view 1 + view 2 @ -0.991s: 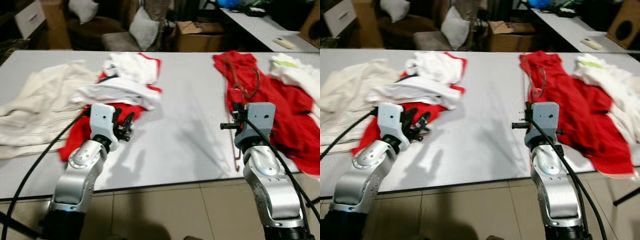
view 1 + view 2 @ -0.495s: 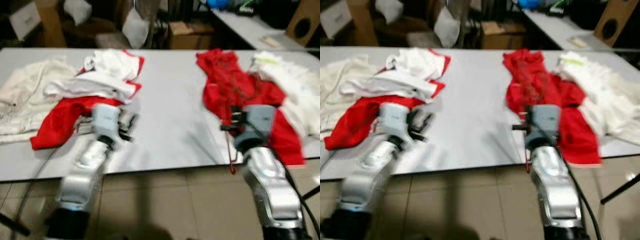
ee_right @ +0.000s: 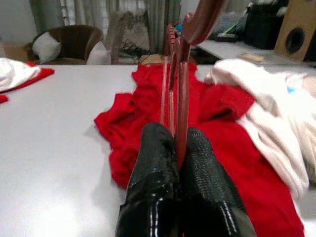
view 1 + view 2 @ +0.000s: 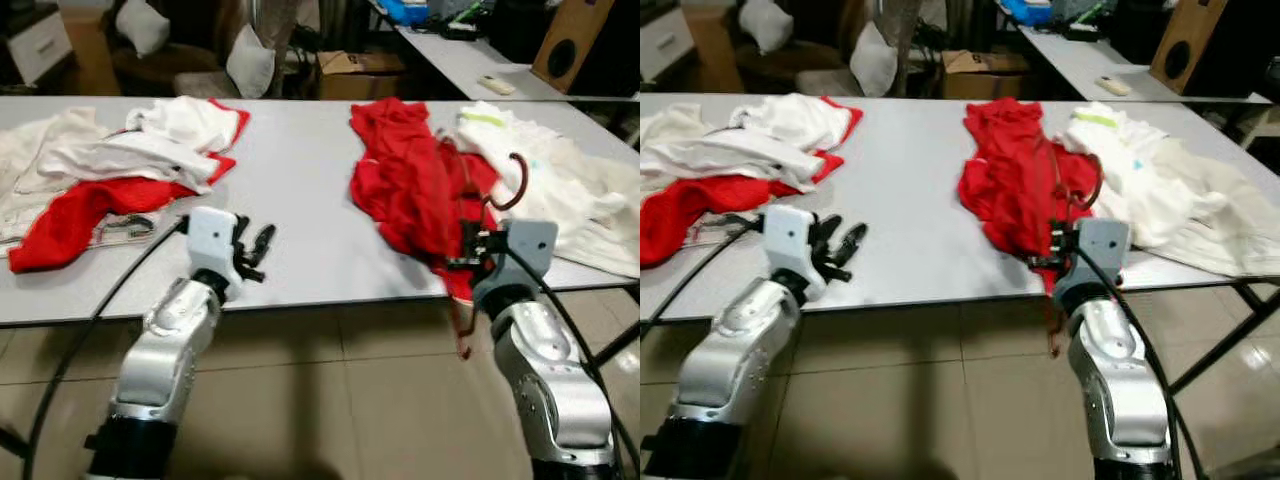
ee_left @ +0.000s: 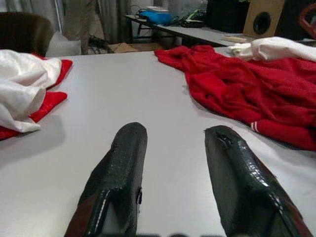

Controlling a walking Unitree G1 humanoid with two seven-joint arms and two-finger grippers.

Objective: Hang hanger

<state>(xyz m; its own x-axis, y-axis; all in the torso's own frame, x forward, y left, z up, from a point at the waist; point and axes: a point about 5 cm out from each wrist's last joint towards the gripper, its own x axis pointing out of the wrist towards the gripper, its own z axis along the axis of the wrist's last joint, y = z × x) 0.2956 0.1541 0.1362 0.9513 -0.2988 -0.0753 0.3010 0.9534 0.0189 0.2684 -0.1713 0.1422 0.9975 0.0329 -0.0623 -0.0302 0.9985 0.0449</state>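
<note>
Dark-red hanger (image 3: pixel 177 94) pinched between right gripper's (image 3: pixel 178 148) closed fingers.

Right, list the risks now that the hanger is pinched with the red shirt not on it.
1. The right gripper pinches only the thin dark-red plastic hanger, which could twist or slip.
2. The red knit shirt still partly lies on the grey table and is not on the hanger.
3. The shirt might drag the white garment beside it.
</note>
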